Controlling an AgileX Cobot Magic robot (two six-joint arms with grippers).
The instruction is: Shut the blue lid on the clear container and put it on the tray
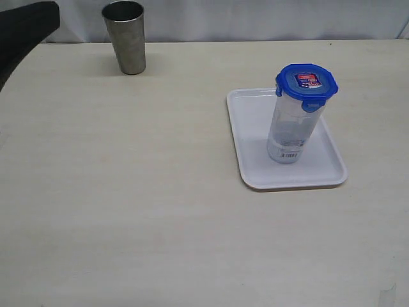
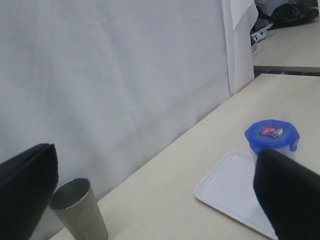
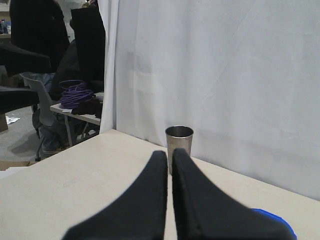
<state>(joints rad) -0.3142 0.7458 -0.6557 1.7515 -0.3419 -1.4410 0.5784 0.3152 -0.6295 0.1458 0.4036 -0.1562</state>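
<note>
From my end the job looks to be at its last step. The clear container (image 1: 291, 131) stands upright about the middle of the tray (image 1: 249, 121), its base well inside the raised rim. The blue lid (image 1: 306, 84) sits on top of it, sticker up.

Neither tool holds anything. The left gripper (image 2: 157, 165) has its jaws spread wide and hangs high above the table (image 1: 128, 192) at its left side. The right gripper (image 3: 169, 156) has its two fingers pressed together on nothing and is well clear of the tray.

One flap on the side facing the exterior camera looks folded down. I cannot tell from these views whether all four are snapped shut.

I judge that what is left is a check rather than a carry. If a flap proves loose, the next move calls for a light downward press on it while the tall, narrow canister is steadied, since it could tip.
</note>
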